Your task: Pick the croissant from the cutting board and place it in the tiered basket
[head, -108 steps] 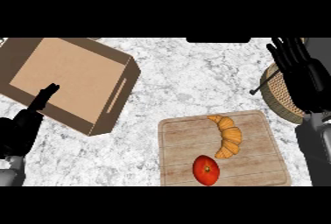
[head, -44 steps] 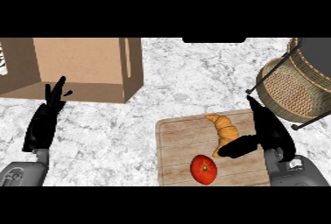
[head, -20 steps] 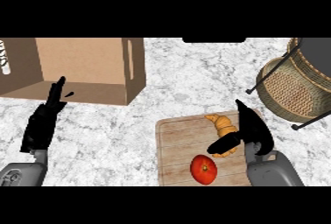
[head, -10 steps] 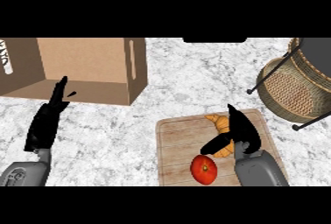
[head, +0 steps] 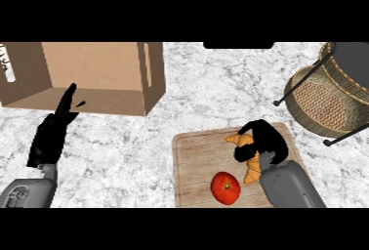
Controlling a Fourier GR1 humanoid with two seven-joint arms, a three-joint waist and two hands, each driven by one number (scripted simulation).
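Observation:
A golden croissant (head: 252,168) lies on the wooden cutting board (head: 198,166) at the lower middle right. My right hand (head: 261,140) sits on top of it with fingers curled down round its upper half, hiding that part. The tiered wicker basket (head: 323,100) on a black wire frame stands at the right edge, beyond the board. My left hand (head: 52,134) rests open at the left, fingers straight and pointing up, in front of the cardboard box.
A red tomato (head: 225,187) lies on the board's near part, just left of my right forearm (head: 288,186). An open cardboard box (head: 86,75) takes up the upper left. Marble counter (head: 130,156) shows between box and board.
My right hand has come down from beside the croissant onto it, and its fingers have curled round the upper half. The left hand stays put.

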